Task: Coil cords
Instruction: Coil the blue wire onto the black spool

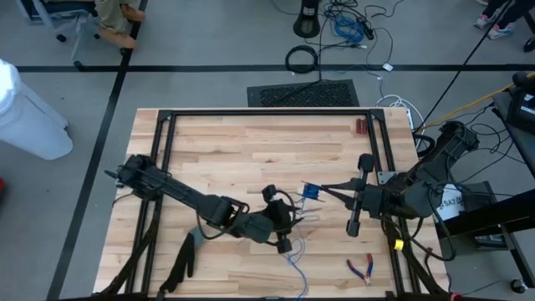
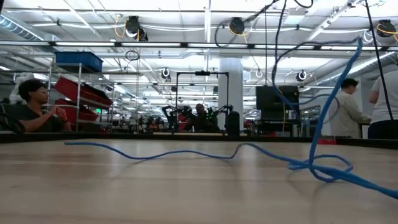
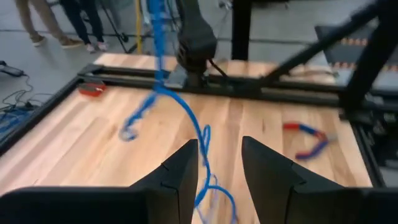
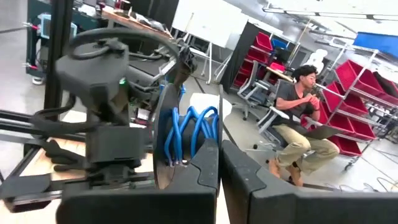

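Mid-table: left gripper (image 1: 284, 224) fingers apart around thin blue cord (image 1: 294, 266), contact unclear; right gripper (image 1: 324, 189) pinched shut at 3 o'clock.

Thin blue cord (image 1: 292, 251): partly wound in loops near table centre, remainder uncoiled. Loose tail trails in slack curves across wood toward near table edge. Plug end not discernible.

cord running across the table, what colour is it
Blue; the cord shows best in the low view.
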